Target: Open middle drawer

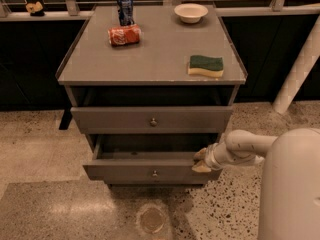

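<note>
On the ledge at far left sits a small tan object [34, 7], too small to name. On the cabinet top [160, 54] a blue can [125, 8] stands upright, with a red can [124, 35] lying on its side just in front of it. Below, the upper drawer [115, 120] stands slightly out. Under it the middle drawer [120, 172] is drawn well out, so that its plain grey inside shows behind the front and its small round knob [154, 173] sits at centre (the lowest drawer is hidden beneath it). Further right on the top are a white bowl [191, 12] at the back and a green-and-yellow sponge [206, 66] near the right edge. The gripper [201, 161] is at the right end of the middle drawer's front, touching it; whether it clasps that edge or merely lies against it I cannot tell. The white arm [245, 146] reaches in from the right.

The pull looks to be over. The next move, as I judge it, is to release and back away.
</note>
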Robot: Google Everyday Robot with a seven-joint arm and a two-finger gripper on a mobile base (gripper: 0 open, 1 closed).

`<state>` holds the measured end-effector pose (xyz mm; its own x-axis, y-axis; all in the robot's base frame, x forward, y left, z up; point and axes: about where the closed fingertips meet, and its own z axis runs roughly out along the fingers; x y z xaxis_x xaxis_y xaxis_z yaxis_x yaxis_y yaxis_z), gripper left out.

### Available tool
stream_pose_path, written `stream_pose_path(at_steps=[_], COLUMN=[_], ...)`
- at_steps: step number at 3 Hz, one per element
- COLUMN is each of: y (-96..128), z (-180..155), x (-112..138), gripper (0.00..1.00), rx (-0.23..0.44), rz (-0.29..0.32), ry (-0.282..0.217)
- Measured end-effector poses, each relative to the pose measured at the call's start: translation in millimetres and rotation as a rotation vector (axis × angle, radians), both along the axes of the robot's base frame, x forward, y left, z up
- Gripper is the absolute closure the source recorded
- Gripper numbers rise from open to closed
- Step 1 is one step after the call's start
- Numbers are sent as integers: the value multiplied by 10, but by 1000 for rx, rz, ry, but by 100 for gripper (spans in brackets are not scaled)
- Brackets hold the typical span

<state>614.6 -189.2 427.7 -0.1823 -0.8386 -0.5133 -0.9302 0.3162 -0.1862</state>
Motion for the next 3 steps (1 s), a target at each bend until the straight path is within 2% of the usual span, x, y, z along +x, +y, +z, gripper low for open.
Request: stream_pose_path(at_steps=[1,2,3], y=[0,1,0], z=[0,0,-1], x=[0,0,0], gripper=[11,0,0], rx=[0,0,0], rz=[0,0,0], ry=[0,0,0])
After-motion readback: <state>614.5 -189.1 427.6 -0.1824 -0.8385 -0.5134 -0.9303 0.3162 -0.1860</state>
